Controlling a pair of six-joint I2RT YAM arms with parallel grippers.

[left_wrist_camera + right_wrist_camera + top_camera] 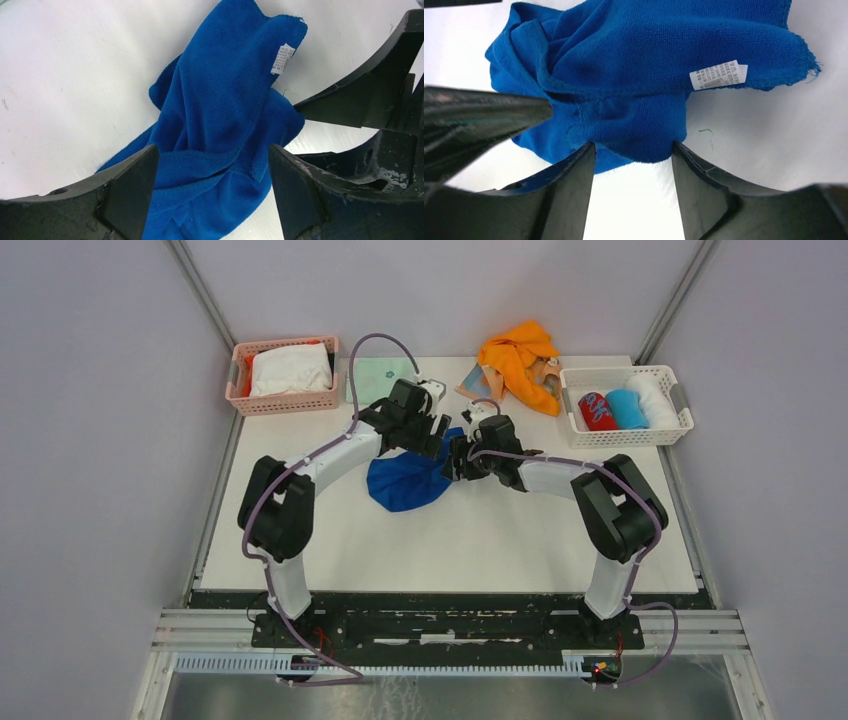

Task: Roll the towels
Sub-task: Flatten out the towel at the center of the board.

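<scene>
The royal blue towel (405, 482) lies crumpled on the white table at the middle. It fills the left wrist view (220, 115) and the right wrist view (634, 65), with a white label showing. My left gripper (432, 445) is open, its jaws straddling the towel's far edge. My right gripper (455, 457) is open, its fingertips at the towel's edge (634, 150). The two grippers stand close together over the towel's far right corner. The bright orange towel (518, 358) lies bunched at the back, on the peach dotted towel (478, 382).
A pink basket (238, 380) with a white cloth stands at the back left. A mint-green folded cloth (380, 375) lies beside it. A white basket (678, 400) at the back right holds rolled towels.
</scene>
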